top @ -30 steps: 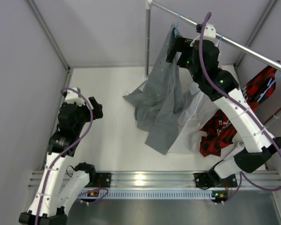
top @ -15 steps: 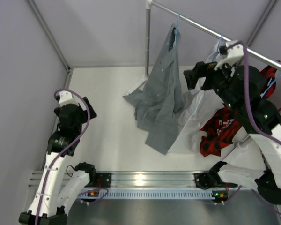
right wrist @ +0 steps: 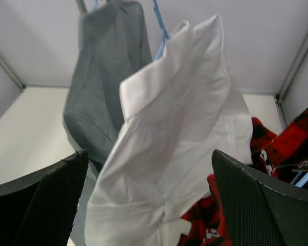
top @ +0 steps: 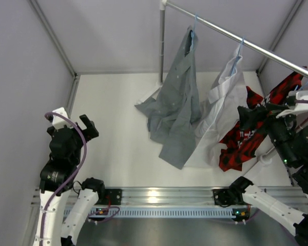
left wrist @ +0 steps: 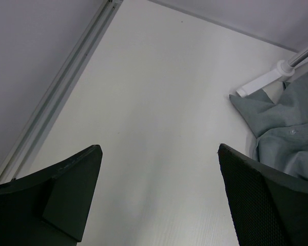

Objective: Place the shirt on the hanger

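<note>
The grey shirt hangs from the rail on the light-blue hanger, whose hook sits over the bar. Its lower part pools on the table. In the right wrist view the shirt shows behind a white shirt. My right gripper is open and empty, well right of the shirt and facing the white shirt; its jaws stand wide apart. My left gripper is open and empty at the near left, far from the shirt. Between its jaws lies bare table, with the shirt's hem at the right.
A white shirt hangs on a second blue hanger right of the grey one. A red-and-black garment hangs further right. The metal rail runs diagonally, with its post at the back. Grey walls close in both sides.
My right arm has pulled away from the grey shirt's collar at the rail, moving right and nearer. The left arm has drawn back toward the near left. The shirt stays hanging.
</note>
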Controlling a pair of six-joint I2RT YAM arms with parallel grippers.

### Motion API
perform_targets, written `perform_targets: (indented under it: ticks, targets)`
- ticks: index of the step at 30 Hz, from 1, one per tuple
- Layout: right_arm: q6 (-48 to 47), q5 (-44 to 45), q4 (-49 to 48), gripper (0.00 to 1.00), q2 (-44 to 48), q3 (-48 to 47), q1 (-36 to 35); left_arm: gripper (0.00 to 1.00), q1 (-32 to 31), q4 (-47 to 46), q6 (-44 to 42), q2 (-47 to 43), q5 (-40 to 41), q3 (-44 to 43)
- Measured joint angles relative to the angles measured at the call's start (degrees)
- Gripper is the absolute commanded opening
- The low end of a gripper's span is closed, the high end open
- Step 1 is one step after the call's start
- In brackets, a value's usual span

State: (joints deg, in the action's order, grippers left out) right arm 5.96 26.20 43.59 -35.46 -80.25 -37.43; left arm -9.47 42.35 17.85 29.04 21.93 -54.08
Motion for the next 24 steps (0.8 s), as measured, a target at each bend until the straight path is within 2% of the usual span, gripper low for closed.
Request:
perform_targets:
  ticks: [10, 24]
  targets:
    - [0.8, 1.4, 1.5, 0.99, 2.1, 14.0, 0.0, 0.98, 0.0, 1.8, -0.9, -4.2, 0.0, 0.0]
    - [1.0, 5.0, 0.3, 1.00, 7.8, 22.1, 0.0, 0.98, -0.1, -1.1, -2.2, -11.8, -3.5, 8.8]
